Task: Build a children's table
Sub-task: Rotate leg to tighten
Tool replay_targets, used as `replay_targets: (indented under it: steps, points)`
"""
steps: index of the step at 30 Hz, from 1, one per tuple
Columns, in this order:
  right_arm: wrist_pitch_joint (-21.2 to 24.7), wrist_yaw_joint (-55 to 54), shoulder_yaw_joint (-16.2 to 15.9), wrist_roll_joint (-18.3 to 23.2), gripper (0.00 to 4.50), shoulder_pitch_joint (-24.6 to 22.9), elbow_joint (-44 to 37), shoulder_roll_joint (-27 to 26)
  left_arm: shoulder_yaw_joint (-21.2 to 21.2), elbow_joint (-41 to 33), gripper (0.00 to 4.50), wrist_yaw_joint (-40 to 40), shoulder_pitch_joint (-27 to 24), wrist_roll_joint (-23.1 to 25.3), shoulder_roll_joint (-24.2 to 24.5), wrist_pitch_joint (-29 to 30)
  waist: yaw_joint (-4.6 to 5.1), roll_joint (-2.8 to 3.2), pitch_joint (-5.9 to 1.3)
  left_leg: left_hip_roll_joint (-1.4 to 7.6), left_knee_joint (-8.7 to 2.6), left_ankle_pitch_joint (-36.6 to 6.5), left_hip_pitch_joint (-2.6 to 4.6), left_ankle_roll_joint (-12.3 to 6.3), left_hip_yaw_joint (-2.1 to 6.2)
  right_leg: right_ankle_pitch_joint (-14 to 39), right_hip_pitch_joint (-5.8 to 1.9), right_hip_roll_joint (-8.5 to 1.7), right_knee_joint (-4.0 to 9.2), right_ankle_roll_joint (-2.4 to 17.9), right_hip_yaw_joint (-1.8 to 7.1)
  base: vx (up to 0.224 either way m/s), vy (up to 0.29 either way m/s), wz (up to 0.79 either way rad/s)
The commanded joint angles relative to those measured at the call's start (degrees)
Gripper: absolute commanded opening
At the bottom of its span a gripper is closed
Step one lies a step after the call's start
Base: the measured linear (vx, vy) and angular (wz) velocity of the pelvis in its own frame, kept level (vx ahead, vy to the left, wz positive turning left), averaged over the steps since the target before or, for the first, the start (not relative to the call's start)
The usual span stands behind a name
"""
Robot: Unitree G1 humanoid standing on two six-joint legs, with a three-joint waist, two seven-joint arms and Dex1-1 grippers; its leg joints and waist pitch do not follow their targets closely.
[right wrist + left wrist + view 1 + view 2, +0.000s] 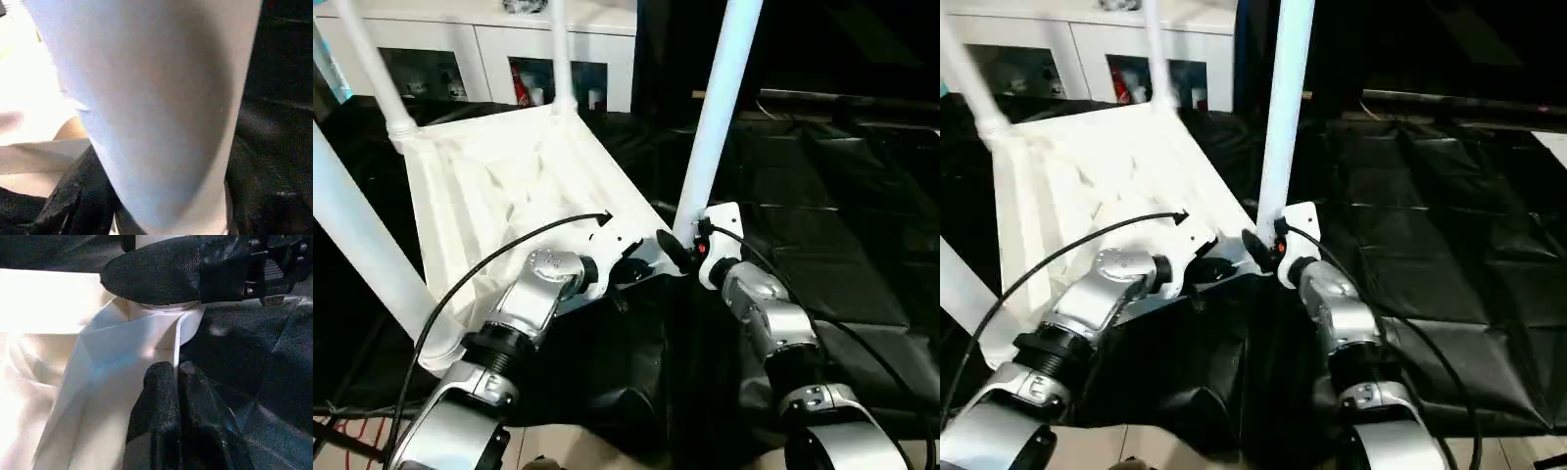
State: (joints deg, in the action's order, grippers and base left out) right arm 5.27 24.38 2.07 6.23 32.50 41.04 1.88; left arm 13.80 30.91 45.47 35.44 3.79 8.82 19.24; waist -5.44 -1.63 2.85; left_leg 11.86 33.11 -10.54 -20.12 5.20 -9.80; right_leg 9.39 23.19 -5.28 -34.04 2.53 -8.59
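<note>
The children's table lies upside down, its ribbed white top [499,186] tilted on the black floor and several white legs standing up from its corners. The nearest right leg [715,117] rises from the corner by my grippers. My left gripper [176,396] is shut on the thin rim of the top [146,333] just beside that corner. My right gripper [688,247] is closed around the base of that leg, one black finger [156,271] lying across it above the socket. In the right wrist view the leg [156,107] stands close between the jaws.
A white cabinet with glass doors [509,59] stands behind the table. Black padded mats [832,225] cover the floor to the right. Another leg [362,255] stands near my left forearm. A black cable [480,269] loops over my left arm, and red wires [352,436] lie at the near left.
</note>
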Motion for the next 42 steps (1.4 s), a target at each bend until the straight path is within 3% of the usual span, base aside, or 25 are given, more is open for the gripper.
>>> replay_targets:
  steps: [1, 7, 10, 17, 23, 26, 27, 30, 34, 38, 42]
  points:
    - [0.77, 6.92, -5.92, -0.18, 3.29, -1.05, 0.43, -3.86, -0.06, -4.6, 0.0, 0.52, 1.12, -2.71, -2.38, -2.78, -0.2, -0.14, -3.98, 1.66, -3.33, -7.51, -0.19, -3.3, 0.2, 14.12, -3.85, -4.26, 4.06, 7.38, 4.12, 0.0, 0.0, 0.0]
    - [1.8, 15.9, -8.05, 0.57, 3.49, -2.39, -2.8, -0.22, 1.14, -6.09, 0.0, 5.94, -0.5, -3.59, 0.87, -4.79, -0.09, -0.16, -3.72, 1.72, -3.43, -9.18, -0.14, -3.4, 0.25, 17.02, -3.84, -4.24, 4.41, 6.53, 4.1, 0.0, 0.0, 0.0]
    - [2.41, 25.33, -10.31, 1.65, 3.49, -3.96, -6.28, 4.3, 1.64, -7.59, 0.0, 10.28, -1.6, -4.34, 3.12, -5.42, -0.25, -0.26, -3.79, 1.77, -3.37, -9.21, -0.15, -3.67, 0.26, 17.28, -3.87, -4.22, 4.42, 6.15, 4.13, 0.0, 0.0, 0.0]
    - [3.86, 40.2, -12.9, 3.81, 3.49, -6.09, -11.17, 12.67, 4.06, -11.22, 0.0, 20.91, -3.83, -5.96, 8.6, -5.64, -0.91, -0.24, -3.76, 1.97, -3.34, -8.65, -0.1, -4.44, 0.26, 15.75, -3.83, -4.2, 4.12, 7.21, 4.22, 0.0, 0.0, 0.0]
    - [4.17, 45.43, -13.07, 3.65, 3.49, -6.09, -10.75, 15.07, 4.99, -12.57, 0.0, 24.92, -4.82, -6.14, 10.65, -5.77, -1.35, -0.03, -3.78, 2.12, -3.33, -9.29, 0.07, -3.81, 0.2, 14.79, -3.71, -4.07, 3.89, 8.57, 4.19, 0.0, 0.0, 0.0]
    - [4.27, 45.69, -13.19, 3.7, 3.49, -6.23, -10.97, 15.22, 5.05, -12.61, 0.0, 25.21, -4.88, -6.18, 10.82, -5.83, -1.39, -0.01, -3.73, 2.12, -3.36, -10.34, 0.13, -3.32, 0.26, 16.3, -3.67, -4.17, 4.1, 8.15, 4.19, 0.0, 0.0, 0.0]
    - [4.82, 46.25, -13.52, 3.98, 3.16, -6.61, -11.61, 15.43, 5.15, -12.75, 0.0, 25.81, -5.03, -6.25, 11.08, -5.85, -1.38, -0.11, -3.7, 2.08, -3.37, -10.64, 0.11, -3.14, 0.3, 17.09, -3.71, -4.18, 4.2, 7.82, 4.15, 0.0, 0.0, 0.0]
    - [6.08, 46.9, -14.26, 4.57, 3.13, -7.33, -12.7, 15.56, 5.32, -13.17, 0.0, 26.06, -5.32, -6.38, 11.39, -5.65, -1.49, -0.11, -3.77, 2.07, -3.35, -10.51, 0.15, -3.06, 0.31, 17.54, -3.63, -4.17, 4.23, 7.25, 4.18, 0.0, 0.0, 0.0]
    - [6.04, 45.94, -13.8, 4.24, 2.74, -7.6, -12.45, 14.75, 4.86, -12.9, 0.0, 24.72, -5.29, -6.49, 10.88, -5.14, -1.64, -0.13, -3.78, 2.0, -3.32, -10.22, 0.11, -3.03, 0.29, 17.54, -3.62, -4.17, 4.26, 7.19, 4.14, 0.0, 0.0, 0.0]
    - [5.86, 40.6, -12.78, 2.79, 2.6, -7.21, -10.12, 12.8, 3.67, -11.23, 0.0, 21.19, -4.39, -5.78, 9.21, -4.94, -1.46, -0.14, -3.62, 1.94, -3.4, -10.83, 0.09, -2.55, 0.33, 19.48, -3.51, -4.16, 4.55, 6.5, 4.05, 0.0, 0.0, 0.0]
    - [5.31, 24.43, -9.52, 0.16, 2.57, -4.99, -4.37, 7.5, 1.72, -7.91, 0.0, 14.08, -1.92, -4.94, 5.19, -3.98, -0.47, -0.31, -3.33, 1.51, -3.47, -13.28, 0.22, -1.03, 0.54, 26.99, -3.45, -4.31, 5.62, 3.97, 3.55, 0.0, 0.0, 0.0]
